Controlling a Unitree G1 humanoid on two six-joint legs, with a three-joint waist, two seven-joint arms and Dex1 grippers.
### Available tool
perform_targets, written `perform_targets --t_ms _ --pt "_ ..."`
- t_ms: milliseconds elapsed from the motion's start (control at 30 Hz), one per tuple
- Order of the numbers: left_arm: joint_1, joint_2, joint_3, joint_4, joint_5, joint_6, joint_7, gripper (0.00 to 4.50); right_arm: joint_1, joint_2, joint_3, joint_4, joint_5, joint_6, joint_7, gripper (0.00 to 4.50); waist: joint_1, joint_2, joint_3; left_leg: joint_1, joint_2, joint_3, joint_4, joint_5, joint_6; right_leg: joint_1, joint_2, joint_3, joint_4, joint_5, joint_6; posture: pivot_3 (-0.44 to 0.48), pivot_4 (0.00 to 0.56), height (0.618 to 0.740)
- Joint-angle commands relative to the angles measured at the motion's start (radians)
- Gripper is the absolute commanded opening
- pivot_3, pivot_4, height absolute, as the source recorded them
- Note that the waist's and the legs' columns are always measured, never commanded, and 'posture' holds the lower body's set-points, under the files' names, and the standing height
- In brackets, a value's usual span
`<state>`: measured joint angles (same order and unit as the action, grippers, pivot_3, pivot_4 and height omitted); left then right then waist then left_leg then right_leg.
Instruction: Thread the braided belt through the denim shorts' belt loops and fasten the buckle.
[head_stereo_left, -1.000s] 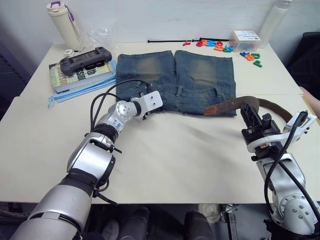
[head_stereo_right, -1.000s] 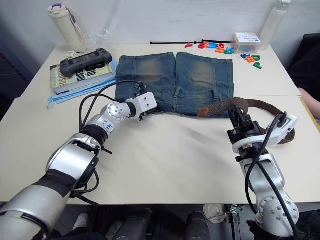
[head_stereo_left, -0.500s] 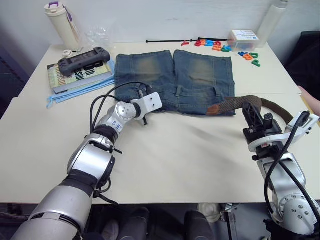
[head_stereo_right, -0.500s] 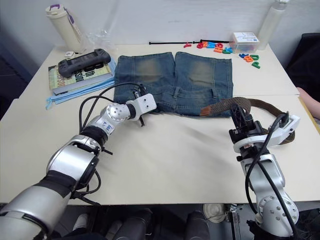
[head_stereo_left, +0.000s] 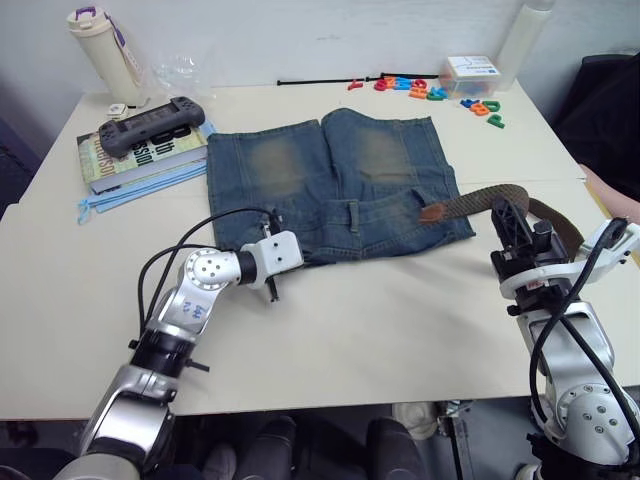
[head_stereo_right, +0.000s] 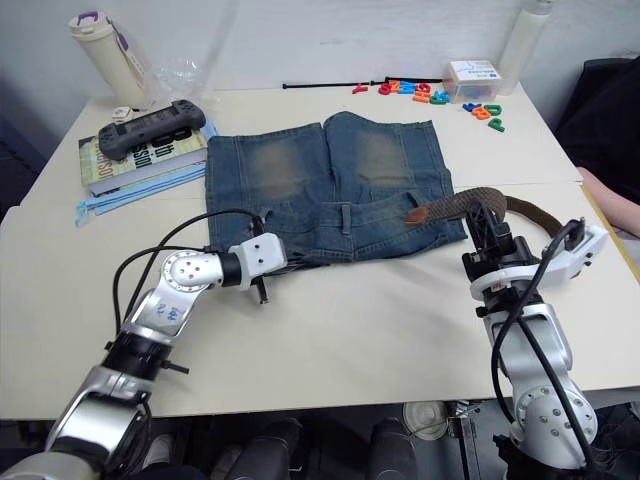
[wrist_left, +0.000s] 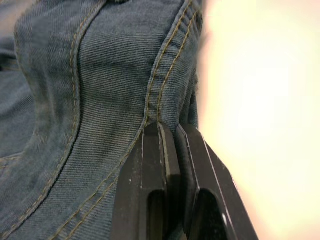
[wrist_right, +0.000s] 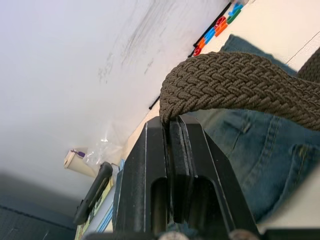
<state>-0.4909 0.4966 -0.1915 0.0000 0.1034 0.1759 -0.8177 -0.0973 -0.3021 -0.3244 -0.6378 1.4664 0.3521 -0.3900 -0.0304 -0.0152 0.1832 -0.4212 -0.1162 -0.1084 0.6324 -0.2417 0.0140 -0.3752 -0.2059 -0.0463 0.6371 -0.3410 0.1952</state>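
Dragged nearer and skewed on tabletop (head_stereo_left: 330, 310): shorts (head_stereo_left: 330, 185) (faded tan patches), waistband edge pinched in closed left tool (head_stereo_left: 272, 290). Right tool (head_stereo_left: 510, 215) clamped on brown braided belt (head_stereo_left: 470, 203), tan tip over waistband.

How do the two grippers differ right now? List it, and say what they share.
The left gripper pinches the denim shorts at their near edge, low on the table; the right gripper pinches the braided belt.
The left points sideways along the table; the right points level, lifting the belt.
Shared: both jaws are shut on their material.
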Motion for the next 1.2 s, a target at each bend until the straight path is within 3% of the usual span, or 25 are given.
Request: perform_targets --t_ms 33,200,433,767,1067,1200 --pt "0.073 0.030 0.059 -0.217 -0.074 0.178 -0.014 0.06 -0.002 -0.022 -0.034 -0.027 0.013 -0.014 -0.001 0.00 0.002 0.000 0.000 0.000 0.000 0.000 0.000 0.000 0.000 0.000 0.000 0.000 0.000 0.000 0.000 0.000 0.150 0.714" --pt "0.247 0.113 0.174 -0.384 -0.170 0.287 -0.038 0.06 0.001 -0.067 -0.038 -0.035 0.023 0.007 -0.016 0.00 -0.003 0.001 0.000 0.001 0.003 0.001 -0.001 0.000 -0.002 -0.001 0.003 0.001 -0.001 0.000 -0.002 0.000 0.150 0.714" --pt "0.426 0.239 0.250 -0.369 -0.195 0.159 -0.073 0.06 0.049 -0.147 -0.021 -0.079 0.066 0.061 -0.049 0.00 0.006 0.001 0.000 0.002 0.007 0.001 -0.002 -0.001 -0.004 -0.001 0.006 0.001 0.000 -0.001 -0.007 0.000 0.150 0.714" --pt "0.499 0.217 0.235 -0.404 -0.241 0.133 -0.051 0.06 0.085 -0.192 -0.005 -0.100 0.099 0.090 -0.088 0.00 0.003 0.001 0.000 0.002 0.007 0.002 -0.002 -0.001 -0.004 -0.001 0.006 0.001 0.000 -0.001 -0.007 0.000 0.150 0.714" --pt "0.427 0.129 0.129 -0.456 -0.261 0.194 -0.018 0.06 0.094 -0.219 -0.011 -0.099 0.120 0.087 -0.096 0.00 0.019 0.001 0.000 0.002 0.007 0.002 -0.001 -0.001 -0.004 -0.001 0.006 0.001 0.000 -0.001 -0.007 0.000 0.150 0.714" --pt "0.458 0.163 0.158 -0.463 -0.275 0.187 -0.037 0.06 0.076 -0.238 -0.021 -0.082 0.120 0.088 -0.094 0.00 0.020 0.001 0.000 0.002 0.007 0.002 -0.001 -0.001 -0.004 -0.001 0.006 0.001 0.000 -0.001 -0.007 0.000 0.150 0.714"
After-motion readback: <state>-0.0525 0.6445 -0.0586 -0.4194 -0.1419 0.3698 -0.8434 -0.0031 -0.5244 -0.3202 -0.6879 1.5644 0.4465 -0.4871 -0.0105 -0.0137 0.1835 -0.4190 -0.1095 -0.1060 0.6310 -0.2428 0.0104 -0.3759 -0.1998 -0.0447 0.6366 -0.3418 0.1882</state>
